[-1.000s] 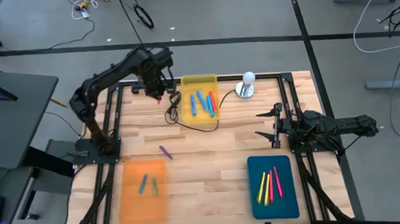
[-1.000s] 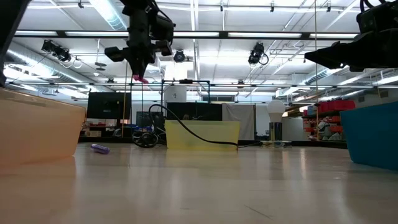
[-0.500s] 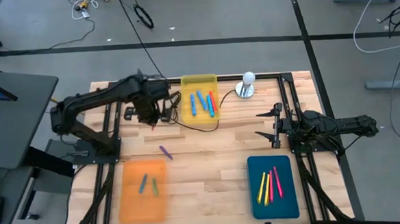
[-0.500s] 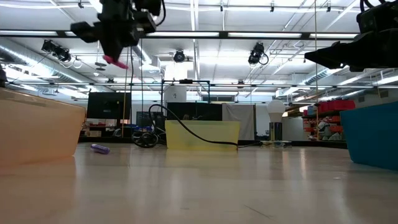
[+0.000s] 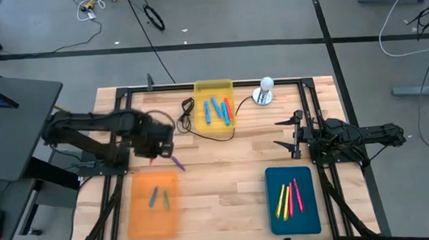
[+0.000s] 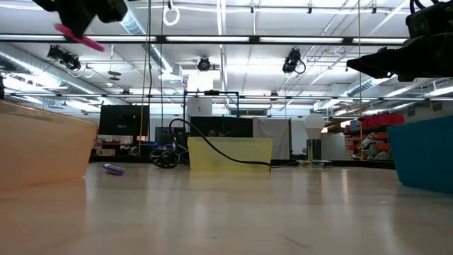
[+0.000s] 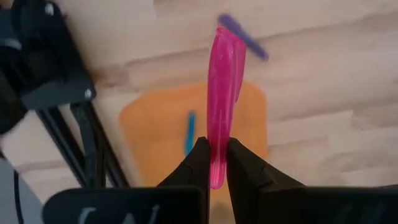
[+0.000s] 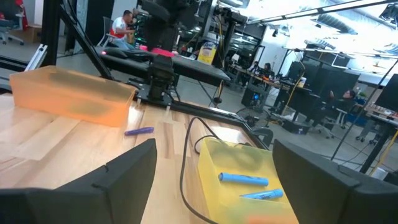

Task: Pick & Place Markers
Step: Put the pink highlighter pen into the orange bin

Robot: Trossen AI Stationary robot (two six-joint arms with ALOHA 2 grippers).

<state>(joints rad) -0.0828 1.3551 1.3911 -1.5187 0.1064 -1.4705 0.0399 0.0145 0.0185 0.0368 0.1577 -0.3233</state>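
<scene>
My left gripper (image 5: 157, 146) hovers over the bare wood between the yellow tray (image 5: 213, 87) and the orange tray (image 5: 154, 211), shut on a pink marker (image 7: 222, 93). In the low view this gripper (image 6: 83, 15) is high at the left. A purple marker (image 5: 177, 162) lies flat on the wood just beside it. The orange tray holds a blue and a green marker, the yellow tray blue and red ones, and the teal tray (image 5: 293, 208) yellow and pink ones. My right gripper (image 5: 289, 134) waits open at the table's right side. My left gripper pinches the pink marker near one end (image 7: 216, 169) between its two fingers (image 7: 200, 155), which lie along it. The rest of the marker sticks out past the fingertips. It is lifted clear of the table and slants in the low view (image 6: 79, 39).
A black cable (image 5: 208, 131) loops across the wood from the yellow tray's left side. A white bulb on a metal base (image 5: 264, 92) stands right of the yellow tray. Black frame rails run along the table's left and right sides. Bare wood lies between the trays.
My left gripper has swung from beside the yellow tray toward the table's near-left, toward the orange tray, still shut on the pink marker. The marker has tipped from hanging nearly straight down to a shallow slant. The right arm has kept still.
</scene>
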